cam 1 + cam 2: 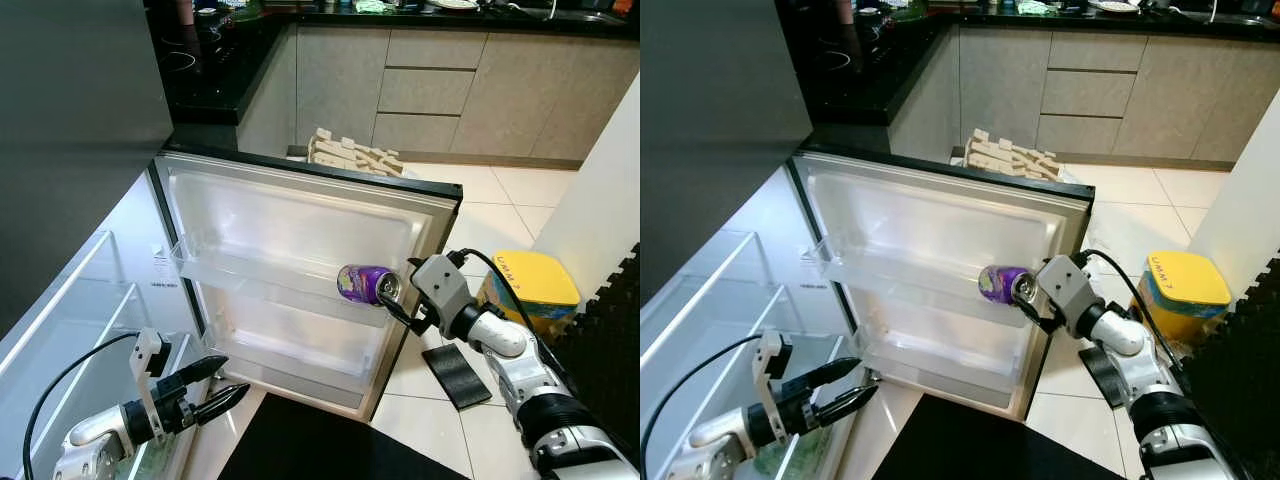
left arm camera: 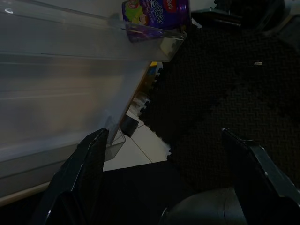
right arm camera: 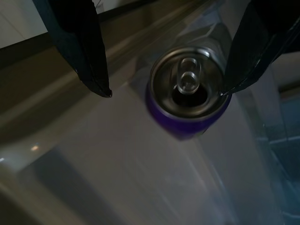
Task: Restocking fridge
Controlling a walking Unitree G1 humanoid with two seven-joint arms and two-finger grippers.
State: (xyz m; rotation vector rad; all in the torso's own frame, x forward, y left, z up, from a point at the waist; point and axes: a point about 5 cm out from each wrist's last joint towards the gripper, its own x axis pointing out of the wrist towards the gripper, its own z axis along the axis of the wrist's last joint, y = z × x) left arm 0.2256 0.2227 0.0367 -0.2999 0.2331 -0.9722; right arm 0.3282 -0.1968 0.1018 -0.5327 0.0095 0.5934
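Observation:
A purple drink can (image 1: 365,284) lies on its side at the right end of the clear upper shelf (image 1: 250,275) in the open fridge door (image 1: 300,220), its silver top facing my right arm. My right gripper (image 1: 395,288) is open right at that top. In the right wrist view the fingers (image 3: 84,51) straddle the can (image 3: 187,98) without closing on it. My left gripper (image 1: 236,375) is open and holds nothing, low by the door's bottom corner. In the left wrist view the can (image 2: 154,16) lies far ahead of it.
Glass shelves (image 1: 80,320) of the fridge interior are on my left. A black mat (image 1: 320,445) lies below the door, a black pad (image 1: 455,375) and a yellow-lidded tub (image 1: 535,280) to the right. A cream rack (image 1: 355,155) sits beyond the door by the cabinets (image 1: 430,90).

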